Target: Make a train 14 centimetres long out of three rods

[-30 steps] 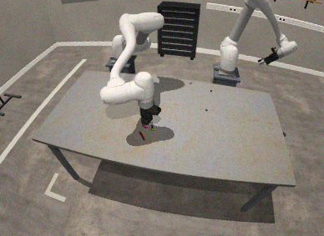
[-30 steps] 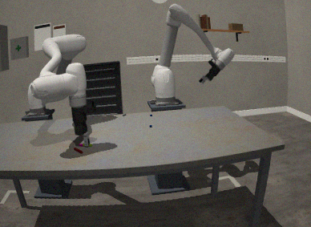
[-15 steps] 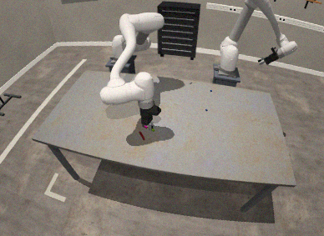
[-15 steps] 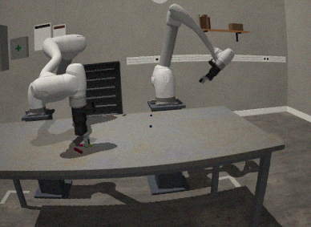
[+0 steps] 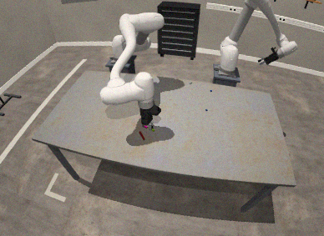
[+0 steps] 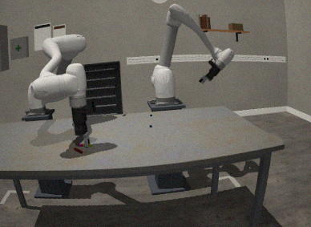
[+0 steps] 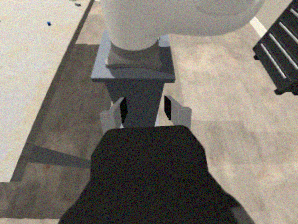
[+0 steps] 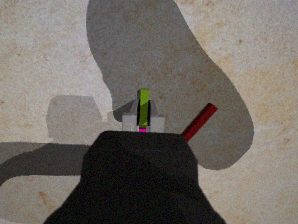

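The right gripper (image 8: 143, 114) (image 5: 149, 128) (image 6: 86, 146) is low at the table, shut on the lime rod (image 8: 144, 100) (image 5: 153, 129) (image 6: 89, 145); no gap shows beside the rod. The magenta rod (image 8: 143, 130) (image 5: 145, 127) (image 6: 81, 145) is in line at the lime rod's near end, mostly hidden by the gripper in the right wrist view. The red rod (image 8: 200, 121) (image 5: 142, 136) (image 6: 78, 150) lies flat beside them at an angle, its near end hidden in the right wrist view. The left gripper (image 7: 146, 109) (image 5: 261, 62) (image 6: 203, 79) is open and empty, raised beyond the table.
Two small blue rods (image 5: 210, 91) (image 5: 206, 110) (image 6: 151, 115) (image 6: 151, 126) lie apart, towards the left arm's base. A small grey rod (image 5: 190, 82) (image 6: 124, 115) lies near the back edge of the table (image 5: 234, 143) (image 6: 192, 141). The right arm stands over the train area.
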Motion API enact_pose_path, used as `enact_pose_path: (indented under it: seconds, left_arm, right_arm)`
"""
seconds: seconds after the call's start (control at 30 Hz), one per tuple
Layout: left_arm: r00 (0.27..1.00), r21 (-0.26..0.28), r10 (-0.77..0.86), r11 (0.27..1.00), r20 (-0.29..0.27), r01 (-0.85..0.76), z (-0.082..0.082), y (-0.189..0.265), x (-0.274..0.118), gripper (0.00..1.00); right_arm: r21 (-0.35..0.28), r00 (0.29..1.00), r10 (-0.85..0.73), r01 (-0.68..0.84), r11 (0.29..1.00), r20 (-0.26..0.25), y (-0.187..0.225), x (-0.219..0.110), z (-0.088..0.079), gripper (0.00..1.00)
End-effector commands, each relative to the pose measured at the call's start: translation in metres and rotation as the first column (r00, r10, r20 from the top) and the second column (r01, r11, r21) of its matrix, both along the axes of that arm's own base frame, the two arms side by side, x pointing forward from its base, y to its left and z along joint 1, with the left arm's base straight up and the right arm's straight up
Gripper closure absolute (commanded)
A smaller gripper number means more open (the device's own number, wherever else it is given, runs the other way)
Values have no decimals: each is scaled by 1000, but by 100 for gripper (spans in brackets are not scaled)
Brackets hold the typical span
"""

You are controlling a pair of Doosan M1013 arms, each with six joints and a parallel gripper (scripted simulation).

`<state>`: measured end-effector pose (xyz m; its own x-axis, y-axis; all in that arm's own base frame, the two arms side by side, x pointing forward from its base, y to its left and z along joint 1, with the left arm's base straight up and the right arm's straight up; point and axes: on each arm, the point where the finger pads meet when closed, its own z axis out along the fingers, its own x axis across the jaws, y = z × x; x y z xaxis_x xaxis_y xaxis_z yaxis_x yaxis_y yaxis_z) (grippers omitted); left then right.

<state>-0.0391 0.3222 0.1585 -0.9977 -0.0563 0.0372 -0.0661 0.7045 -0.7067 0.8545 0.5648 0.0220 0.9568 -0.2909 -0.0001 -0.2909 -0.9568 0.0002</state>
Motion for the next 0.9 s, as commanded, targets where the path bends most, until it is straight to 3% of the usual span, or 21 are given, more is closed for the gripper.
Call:
enact_pose_path:
  seconds: [0.0, 0.87]
  left_arm:
    - [1000, 1, 0, 1000, 0, 0, 0, 0, 0, 0]
    - [1000, 1, 0, 1000, 0, 0, 0, 0, 0, 0]
  right_arm:
    - [1, 1000, 0, 0, 1000, 2, 0, 1, 2, 76]
    - [1, 1000, 0, 0, 1000, 2, -2, 0, 2, 76]
